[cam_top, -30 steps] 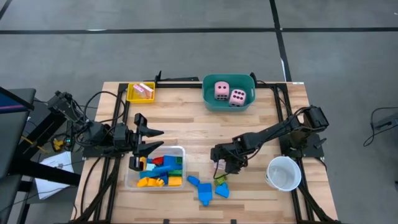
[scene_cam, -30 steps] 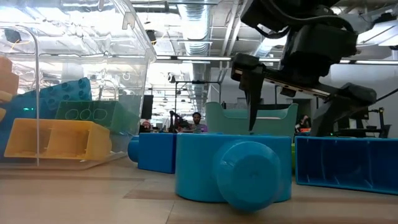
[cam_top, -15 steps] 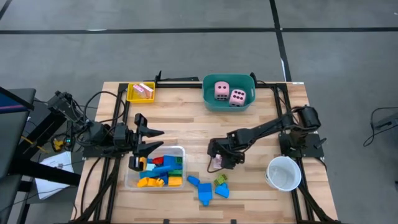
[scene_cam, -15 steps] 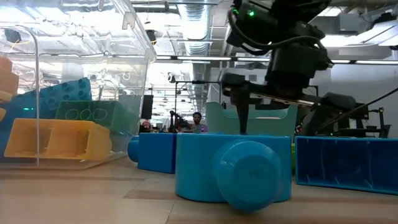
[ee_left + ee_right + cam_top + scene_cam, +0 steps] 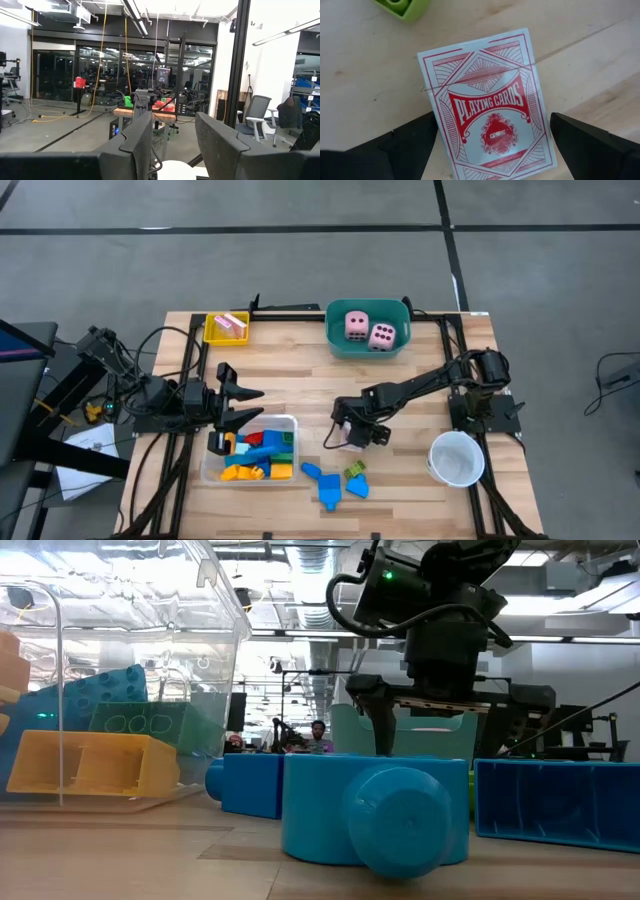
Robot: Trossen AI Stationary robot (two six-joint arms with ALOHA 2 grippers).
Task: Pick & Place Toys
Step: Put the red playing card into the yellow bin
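My right gripper (image 5: 347, 438) is open around a pink-white playing-card box (image 5: 490, 110) over the table's middle, a little far of a green block (image 5: 354, 471) and some blue blocks (image 5: 322, 485) that lie on the wood. My left gripper (image 5: 236, 405) is open and empty above the far left corner of the clear tray (image 5: 292, 420), which holds several coloured blocks. Two pink dice (image 5: 368, 330) lie in the teal tub (image 5: 335, 345). More cards (image 5: 230, 324) lie in the yellow tray (image 5: 212, 335). My right gripper has its two open fingers beside the card box's two long side edges (image 5: 442, 125), near the box's nearer end. The fingers point down from above. The box's printed face is turned toward the wrist camera. I cannot tell whether the box is clear of the wood.
A white cup (image 5: 456, 458) stands near the table's right near corner, beside the right arm's base. In the low view a blue block (image 5: 375, 815) close to the camera hides the right gripper's fingertips. Bare wood lies between the tub and the right gripper.
My right gripper has gone a little toward the table's far edge, away from the green block, turning about as it went. The card box has not gone with it.
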